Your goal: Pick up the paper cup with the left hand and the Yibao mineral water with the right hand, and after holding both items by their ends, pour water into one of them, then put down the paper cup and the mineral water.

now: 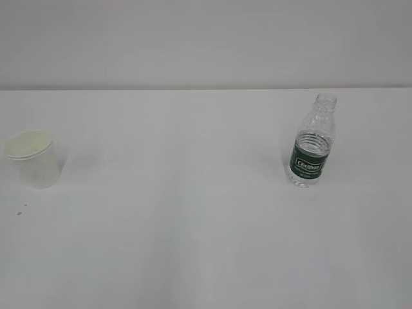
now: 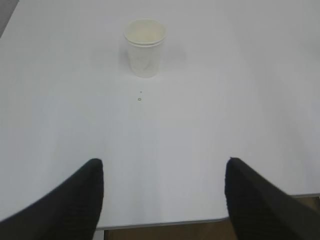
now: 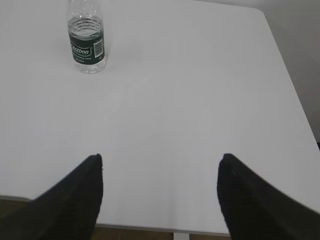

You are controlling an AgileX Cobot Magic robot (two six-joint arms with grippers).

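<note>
The cream-white paper cup (image 1: 33, 158) stands upright at the table's left side; the left wrist view shows the paper cup (image 2: 145, 47) far ahead of my left hand (image 2: 164, 162), which is open and empty near the table's front edge. At the right stands the Yibao mineral water (image 1: 312, 141), upright and uncapped, with a green label. In the right wrist view the Yibao mineral water (image 3: 86, 40) sits far ahead and to the left of my right hand (image 3: 161, 159), open with nothing between its fingers. Neither hand shows in the exterior view.
The white table (image 1: 193, 225) runs back to a pale wall. Its front edge (image 2: 165, 224) lies just under the left fingers, and its right edge (image 3: 290, 80) shows in the right wrist view. Small dark specks (image 2: 139, 98) lie just in front of the cup.
</note>
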